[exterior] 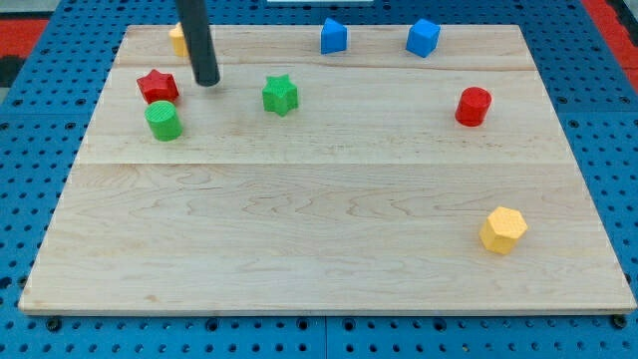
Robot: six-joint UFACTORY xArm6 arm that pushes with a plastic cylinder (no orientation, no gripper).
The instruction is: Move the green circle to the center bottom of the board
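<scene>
Best brought round to the upper-left of the green circle (162, 121), near the view's left beside the red star (158, 86); my tip (205, 82), bare rod, no jaws, just above-right; then pushed steadily down-right.

No text, label, brand, number or sign could be read anywhere on the board, blocks or rod.

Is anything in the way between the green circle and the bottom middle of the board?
Nothing visible is. The green circle sits near the view's left, and the wood from it down to the bottom centre of the board shows no blocks. My tip is just above and to the right of it, with no block between them.
</scene>
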